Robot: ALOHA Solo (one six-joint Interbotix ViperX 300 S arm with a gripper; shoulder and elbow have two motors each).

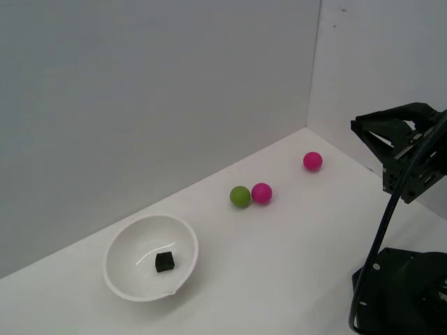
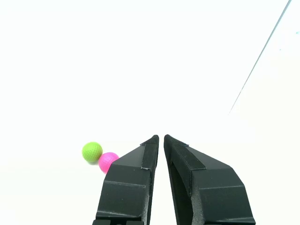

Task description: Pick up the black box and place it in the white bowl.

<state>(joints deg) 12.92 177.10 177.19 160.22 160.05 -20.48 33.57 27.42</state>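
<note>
Exterior view, black box (image 1: 165, 262): lies inside the white bowl (image 1: 124, 246), on the floor of it, slightly toward the exterior view's right wall; sits tilted, one corner up.
White bowl: stands on the desk (image 1: 279, 251) toward the exterior view's left, upright, near the back wall.
Task state: judged done; box is in the bowl, nothing holds it.
Green ball (image 1: 240, 196): on the desk, touching the nearer pink ball (image 1: 262, 192); well apart from the bowl.
Second pink ball (image 1: 312, 161): farther off, alone, near the corner.
End effector (image 2: 161, 137): tips nearly together, a thin gap between them, nothing clamped; wrist view shows only the green ball and one pink ball in front of it.
Arm (image 1: 405, 150): at the exterior view's right edge, raised, well clear of the bowl.
Risk: low. A careless sweep low over the desk could knock the balls rolling, or nudge the bowl and tip the box out.
</note>
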